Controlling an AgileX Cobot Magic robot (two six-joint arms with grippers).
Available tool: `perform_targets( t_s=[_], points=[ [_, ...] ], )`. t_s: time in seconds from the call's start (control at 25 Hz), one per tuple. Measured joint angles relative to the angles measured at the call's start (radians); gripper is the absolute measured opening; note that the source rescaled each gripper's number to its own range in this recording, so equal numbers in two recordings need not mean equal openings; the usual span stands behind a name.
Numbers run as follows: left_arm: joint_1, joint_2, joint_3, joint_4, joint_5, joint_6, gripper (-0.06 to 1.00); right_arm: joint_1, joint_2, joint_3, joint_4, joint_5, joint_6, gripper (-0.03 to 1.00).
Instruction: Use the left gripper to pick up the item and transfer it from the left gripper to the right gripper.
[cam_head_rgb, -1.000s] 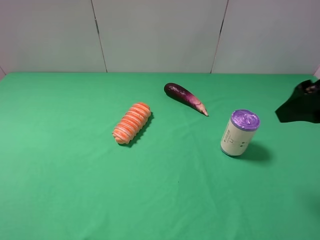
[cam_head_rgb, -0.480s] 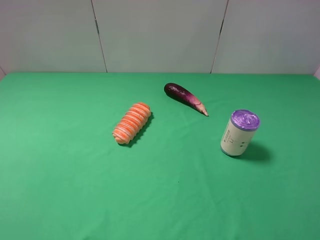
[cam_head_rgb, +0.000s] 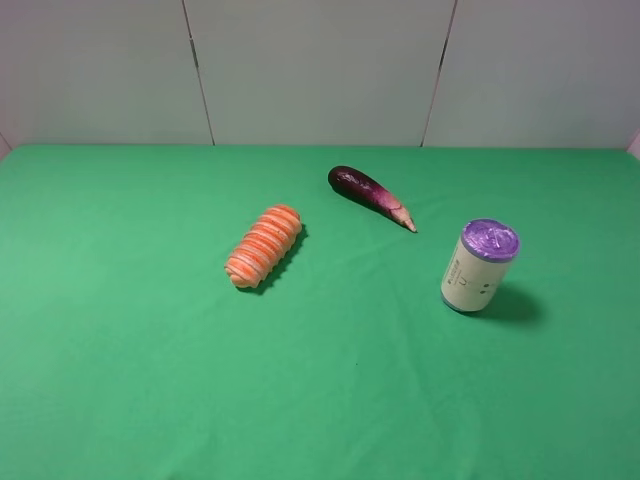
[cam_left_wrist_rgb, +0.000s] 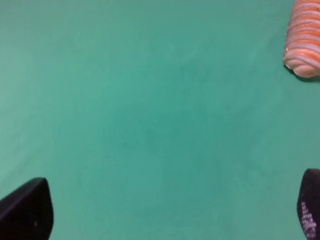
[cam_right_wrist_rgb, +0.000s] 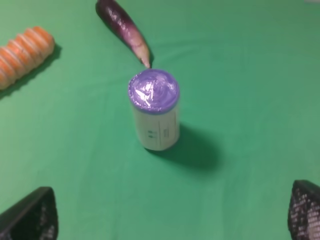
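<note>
The item (cam_head_rgb: 479, 266), a cream-white cylinder with a crinkled purple top, stands upright on the green cloth at the right. It also shows in the right wrist view (cam_right_wrist_rgb: 154, 109). Neither gripper shows in the exterior high view. My left gripper (cam_left_wrist_rgb: 170, 210) is open and empty over bare cloth, its fingertips (cam_left_wrist_rgb: 27, 210) at the frame's corners. My right gripper (cam_right_wrist_rgb: 172, 212) is open and empty, its fingertips (cam_right_wrist_rgb: 32, 215) wide apart, with the item well clear of them.
An orange-and-white ribbed roll (cam_head_rgb: 263, 246) lies left of centre; it shows in the left wrist view (cam_left_wrist_rgb: 303, 37) and the right wrist view (cam_right_wrist_rgb: 22, 55). A dark purple eggplant (cam_head_rgb: 371, 196) lies behind the item, also in the right wrist view (cam_right_wrist_rgb: 123, 29). White wall panels (cam_head_rgb: 320, 70) stand behind the table.
The right gripper, seen one second ago at the right edge of the exterior high view, has withdrawn out of that view. The item, roll and eggplant have not moved.
</note>
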Motion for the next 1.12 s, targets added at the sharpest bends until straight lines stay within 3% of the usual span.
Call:
perform_targets(
  t_s=[0.16,0.48,1.12],
  points=[
    [0.0,0.0,0.0,0.0,0.0,0.0,0.95,0.0,-0.1,0.095,-0.001,-0.072,0.004,1.0],
    [0.0,0.0,0.0,0.0,0.0,0.0,0.95,0.0,-0.256,0.201,-0.006,-0.126,0.006,1.0],
    [0.0,0.0,0.0,0.0,0.0,0.0,0.95,-0.024,-0.266,0.212,0.026,-0.147,0.006,1.0]
  ],
)
